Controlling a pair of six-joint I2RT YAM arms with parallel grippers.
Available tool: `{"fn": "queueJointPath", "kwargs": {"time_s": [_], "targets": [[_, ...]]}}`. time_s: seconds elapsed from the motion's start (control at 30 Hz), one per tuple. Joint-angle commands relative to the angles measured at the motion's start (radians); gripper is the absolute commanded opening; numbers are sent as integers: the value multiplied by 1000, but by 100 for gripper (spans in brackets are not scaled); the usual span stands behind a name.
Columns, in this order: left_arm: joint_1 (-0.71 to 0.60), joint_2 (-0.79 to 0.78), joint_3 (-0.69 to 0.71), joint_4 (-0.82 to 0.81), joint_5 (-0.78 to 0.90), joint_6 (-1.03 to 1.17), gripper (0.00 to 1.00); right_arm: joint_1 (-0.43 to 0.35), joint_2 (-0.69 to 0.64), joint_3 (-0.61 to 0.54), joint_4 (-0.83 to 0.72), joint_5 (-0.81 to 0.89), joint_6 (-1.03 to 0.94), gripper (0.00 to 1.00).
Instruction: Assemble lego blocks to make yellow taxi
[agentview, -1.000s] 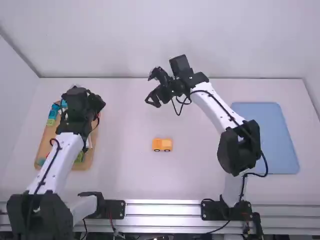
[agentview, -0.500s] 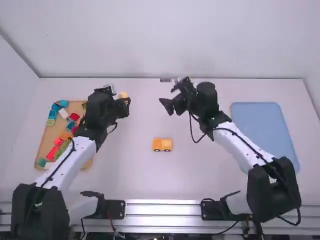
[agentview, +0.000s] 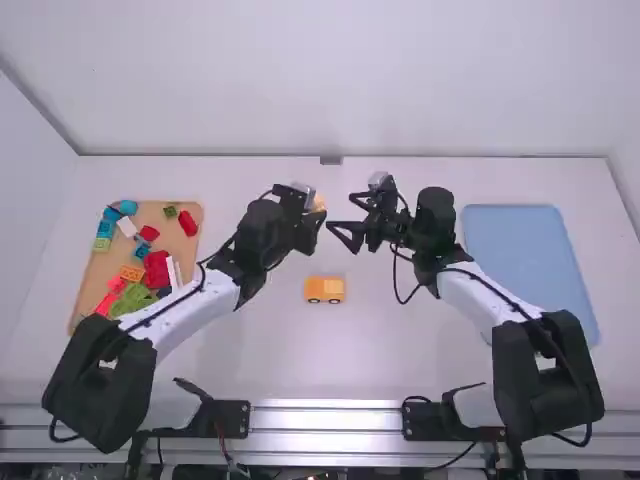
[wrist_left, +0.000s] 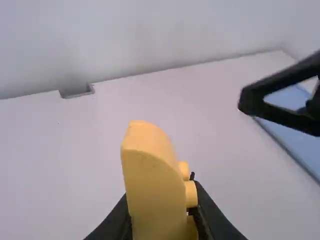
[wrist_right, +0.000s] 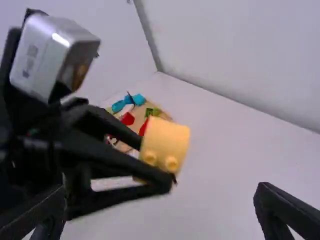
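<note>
A curved yellow block (wrist_left: 152, 180) is clamped in the left end effector (agentview: 313, 210); the right end effector (agentview: 342, 212) is held facing it, fingers apart. A handover is apparently intended: the block's free part should be gripped before fitting to the toy car (agentview: 324, 288) on the bench (agentview: 380, 350).

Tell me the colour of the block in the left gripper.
The block in the left gripper is a warm yellow, seen best in the left wrist view.

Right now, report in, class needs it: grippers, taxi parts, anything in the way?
Left gripper shut on curved yellow block. Right gripper open, holding nothing. Toy car on table. Caution: grippers close together, might bump.
</note>
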Motion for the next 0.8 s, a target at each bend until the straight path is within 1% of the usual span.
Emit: {"fn": "queueJointPath", "kwargs": {"time_s": [0.0, 0.17, 0.37, 0.43, 0.53, 0.7, 0.77], "targets": [[-14, 19, -4, 17, -21, 75, 10, 2, -24, -3, -3, -18, 18, 99], [-39, 46, -5, 36, -4, 208, 2, -18, -24, -3, -27, 36, 130, 93], [-41, 46, -8, 67, -3, 243, 2, -55, -24, -3, -70, 29, 174, 86], [-45, 46, -15, 85, 10, 247, 2, -55, -24, -3, -76, 35, 169, 86], [-53, 46, -40, 126, 117, 312, 2, -41, -23, -3, -72, 37, 167, 86], [-46, 46, -86, 224, 120, 294, 2, -14, -24, -3, -74, 86, 166, 85], [-51, 46, -121, 297, 122, 272, 2, 1, -24, -3, -72, 85, 166, 82]]}}
